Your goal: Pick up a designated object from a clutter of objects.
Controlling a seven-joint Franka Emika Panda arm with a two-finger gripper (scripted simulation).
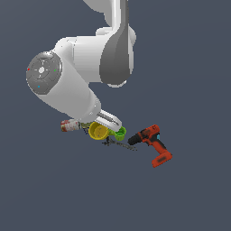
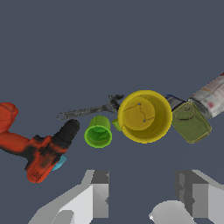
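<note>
The yellow cup (image 1: 98, 131) (image 2: 145, 116) stands upright in the middle of the clutter, mouth up. The smaller green cup (image 1: 120, 132) (image 2: 98, 132) sits beside it. My gripper (image 1: 112, 122) (image 2: 146, 197) is open and empty, hovering above the cups, apart from them. Its two fingers (image 2: 99, 192) show in the wrist view with a wide gap. The olive can (image 2: 190, 122) touches the yellow cup's other side; in the exterior view it is mostly hidden by the arm.
A red-and-white can (image 1: 70, 126) (image 2: 213, 96) lies at the exterior view's left of the group. A thin dark tool (image 1: 118, 144) (image 2: 89, 110) lies by the cups. A red-and-black power drill (image 1: 151, 143) (image 2: 35, 146) lies at the exterior view's right.
</note>
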